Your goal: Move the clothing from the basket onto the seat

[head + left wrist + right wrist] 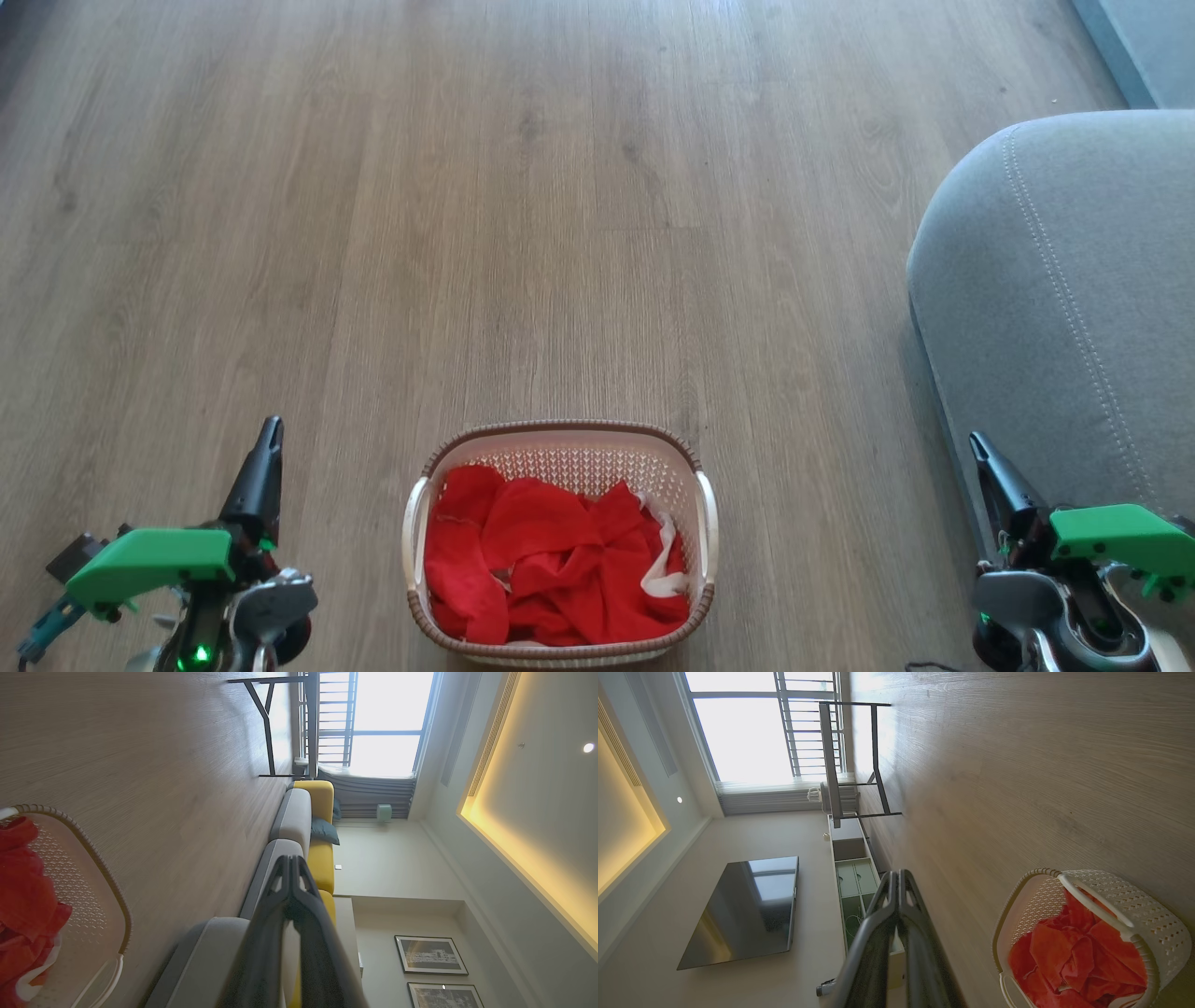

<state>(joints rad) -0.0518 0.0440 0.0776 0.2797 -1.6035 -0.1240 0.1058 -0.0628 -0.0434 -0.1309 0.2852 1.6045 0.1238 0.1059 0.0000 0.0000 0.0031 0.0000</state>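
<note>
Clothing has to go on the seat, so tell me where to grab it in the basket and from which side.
Come straight down from above: the walls of the basket close off every side. Pinch the raised fold near the middle of the clothing, where the red fabric bunches highest. The shut right gripper, nearer the seat, must open first.

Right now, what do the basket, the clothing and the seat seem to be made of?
The basket: probably moulded plastic, cream and matte, its walls pierced by regular small holes; the brown rim looks woven, perhaps imitation. The clothing: soft red fabric with white trim, crumpled into folds. The seat: grey matte upholstery cloth, with double light stitching.
</note>
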